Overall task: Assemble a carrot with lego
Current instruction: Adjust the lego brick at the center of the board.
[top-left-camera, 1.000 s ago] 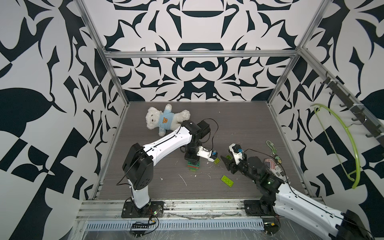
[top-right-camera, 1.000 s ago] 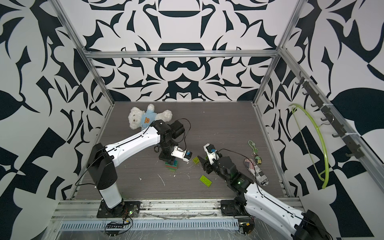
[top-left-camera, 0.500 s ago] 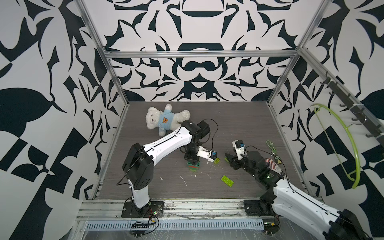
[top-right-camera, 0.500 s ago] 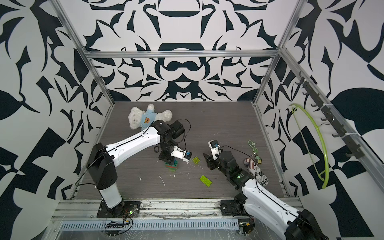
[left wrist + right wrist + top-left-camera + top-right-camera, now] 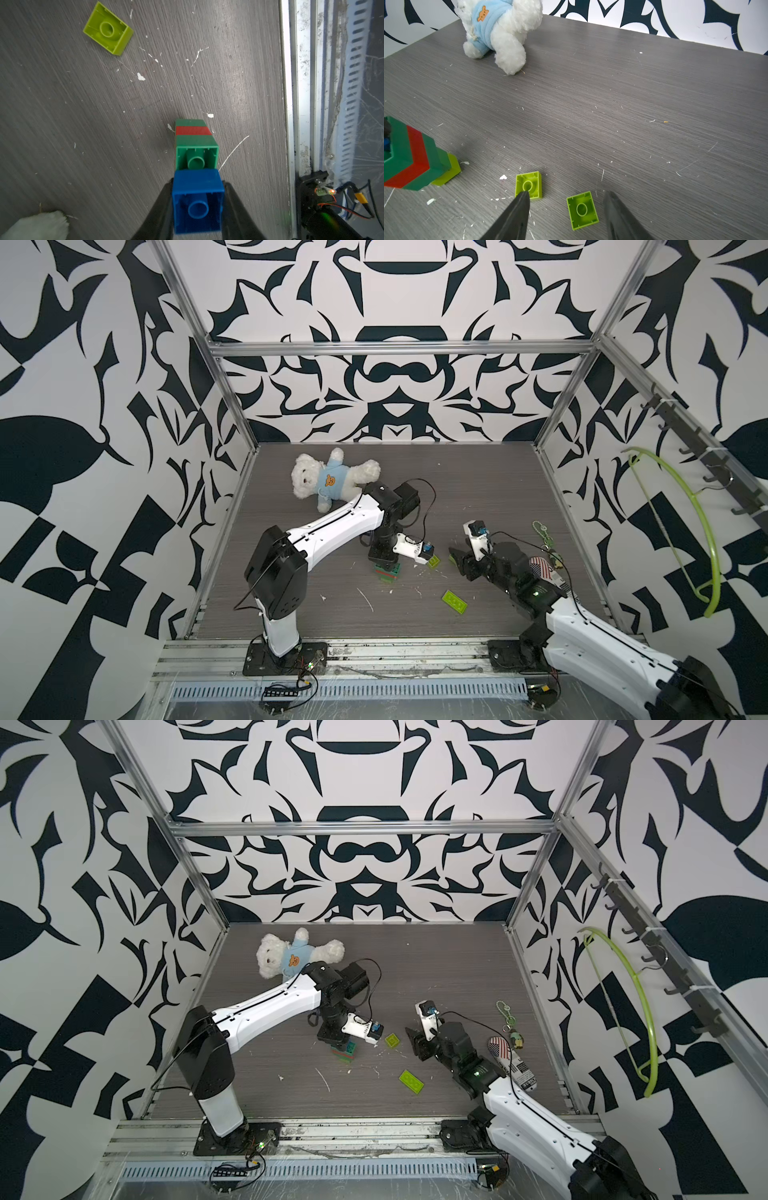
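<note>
Clamping blue brick (image 5: pixel 197 199) atop carrot (image 5: pixel 194 143), left gripper (image 5: pixel 198 185); right gripper (image 5: pixel 566 193) open over lime brick (image 5: pixel 582 209), off-centre closing could skid it.

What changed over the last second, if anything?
The right gripper shifted slightly toward the far wall and sank a little. Its jaws remain open, with a lime square brick on the table between them. Nothing was taken or let go. Unchanged: the left gripper shut on the blue brick of the carrot stack, the lime oblong brick, the teddy bear.
</note>
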`<state>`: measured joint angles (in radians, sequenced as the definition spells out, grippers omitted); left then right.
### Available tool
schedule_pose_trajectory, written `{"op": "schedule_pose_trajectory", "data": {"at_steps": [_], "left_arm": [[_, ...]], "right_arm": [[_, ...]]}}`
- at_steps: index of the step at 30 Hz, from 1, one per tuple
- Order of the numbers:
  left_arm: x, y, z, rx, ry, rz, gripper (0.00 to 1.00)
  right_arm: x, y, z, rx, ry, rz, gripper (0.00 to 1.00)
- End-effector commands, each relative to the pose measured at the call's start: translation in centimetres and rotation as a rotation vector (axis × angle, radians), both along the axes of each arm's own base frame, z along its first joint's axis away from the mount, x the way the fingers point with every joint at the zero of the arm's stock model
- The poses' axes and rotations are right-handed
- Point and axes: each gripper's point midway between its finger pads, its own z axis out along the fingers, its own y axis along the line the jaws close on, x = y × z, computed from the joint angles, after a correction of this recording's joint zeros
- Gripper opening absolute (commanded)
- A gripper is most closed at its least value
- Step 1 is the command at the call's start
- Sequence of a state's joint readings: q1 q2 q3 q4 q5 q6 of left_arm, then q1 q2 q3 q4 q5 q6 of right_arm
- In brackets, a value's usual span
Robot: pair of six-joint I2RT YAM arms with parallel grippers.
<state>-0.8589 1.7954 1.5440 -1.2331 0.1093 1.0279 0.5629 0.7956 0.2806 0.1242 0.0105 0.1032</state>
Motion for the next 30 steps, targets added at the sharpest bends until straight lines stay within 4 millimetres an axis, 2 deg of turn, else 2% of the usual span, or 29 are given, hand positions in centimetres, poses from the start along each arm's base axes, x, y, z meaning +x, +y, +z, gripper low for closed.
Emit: {"op": "schedule_pose_trajectory", "data": {"at_steps": [1,20,30], "left_arm": [[-0.6,0.1,-0.8,0.014,0.036,0.006,0.0],[-1.8,1.3,-2.5,0.076,0.012,-0.086,0.0],[-1.5,2.0,-2.8,0.119,0.0,-0.08,0.0]], "right_arm": [[0.7,0.6,2.0,0.048,-0.043,0.003,0.62],[0.7,0.5,1.6,0.051,-0.035,-0.002,0.61],[0.6,0.6,1.8,0.052,-0.037,0.001,0.61]]}}
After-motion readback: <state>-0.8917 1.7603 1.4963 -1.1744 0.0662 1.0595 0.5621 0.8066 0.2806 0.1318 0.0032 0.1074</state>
